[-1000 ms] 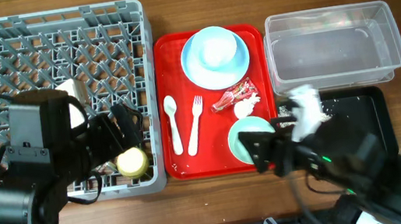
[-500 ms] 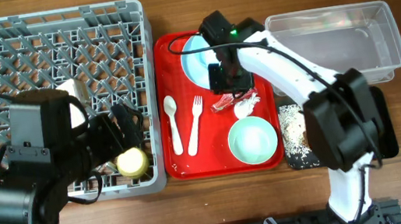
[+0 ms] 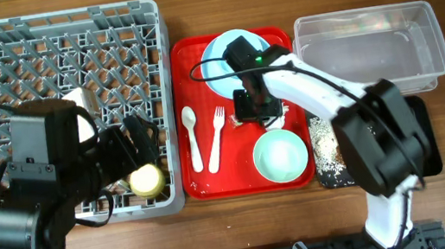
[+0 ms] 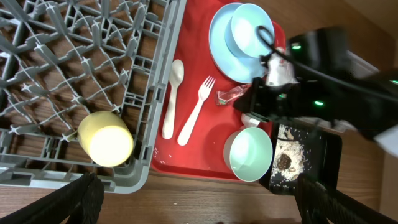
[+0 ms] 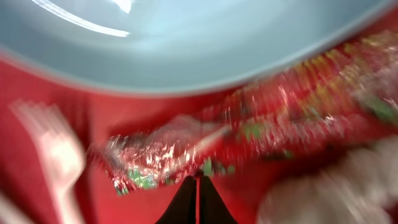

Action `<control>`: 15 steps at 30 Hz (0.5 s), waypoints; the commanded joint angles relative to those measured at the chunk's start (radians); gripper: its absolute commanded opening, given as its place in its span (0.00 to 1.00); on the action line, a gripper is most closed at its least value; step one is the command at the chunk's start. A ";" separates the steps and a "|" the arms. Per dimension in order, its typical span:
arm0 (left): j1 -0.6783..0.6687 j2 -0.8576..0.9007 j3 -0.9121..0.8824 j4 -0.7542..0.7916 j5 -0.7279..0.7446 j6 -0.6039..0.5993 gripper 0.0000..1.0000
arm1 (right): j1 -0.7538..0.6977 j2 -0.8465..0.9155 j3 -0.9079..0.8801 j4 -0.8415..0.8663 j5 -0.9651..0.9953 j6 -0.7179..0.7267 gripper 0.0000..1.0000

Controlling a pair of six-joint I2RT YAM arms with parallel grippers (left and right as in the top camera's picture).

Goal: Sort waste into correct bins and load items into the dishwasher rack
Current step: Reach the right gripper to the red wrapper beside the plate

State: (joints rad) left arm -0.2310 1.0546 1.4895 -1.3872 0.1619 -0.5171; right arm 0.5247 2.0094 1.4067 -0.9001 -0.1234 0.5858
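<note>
The shiny red snack wrapper (image 5: 180,146) lies on the red serving tray (image 3: 189,59), just below the pale blue plate (image 3: 217,71). My right gripper (image 5: 198,179) is down on it, jaws shut with their tips pinching the wrapper's near edge; in the overhead view the right gripper (image 3: 255,109) hides most of it. A white napkin (image 5: 339,186) lies blurred beside the wrapper. My left gripper (image 4: 198,208) hovers open and empty over the rack's front corner. The yellow cup (image 3: 146,180) sits in the grey dishwasher rack (image 3: 54,43).
A mint bowl (image 3: 280,155), white spoon (image 3: 192,137) and fork (image 3: 217,138) lie on the red tray. A pale blue bowl (image 4: 252,28) sits on the plate. The clear tub (image 3: 369,51) stands at the right; food scraps (image 3: 323,147) lie in the black tray (image 3: 425,140).
My right arm swung from over the black tray to the red tray, came down on the wrapper, and its jaws went from open to shut. The left arm stayed still.
</note>
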 commanded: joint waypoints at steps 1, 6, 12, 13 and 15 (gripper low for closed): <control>-0.002 -0.004 0.003 0.002 -0.002 0.016 1.00 | 0.004 -0.212 0.003 -0.006 0.026 -0.003 0.04; -0.002 -0.004 0.003 0.002 -0.002 0.015 1.00 | 0.005 -0.321 -0.003 -0.029 0.087 -0.007 0.09; -0.002 -0.004 0.003 0.002 -0.002 0.015 1.00 | 0.005 -0.082 -0.034 0.028 0.101 0.037 0.68; -0.002 -0.004 0.003 0.002 -0.002 0.015 1.00 | 0.005 -0.030 -0.034 0.033 0.100 0.054 0.69; -0.002 -0.004 0.003 0.002 -0.002 0.015 1.00 | 0.005 0.034 -0.034 0.053 0.101 0.053 0.69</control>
State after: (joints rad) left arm -0.2310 1.0546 1.4895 -1.3876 0.1619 -0.5171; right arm 0.5251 1.9869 1.3827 -0.8623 -0.0399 0.6132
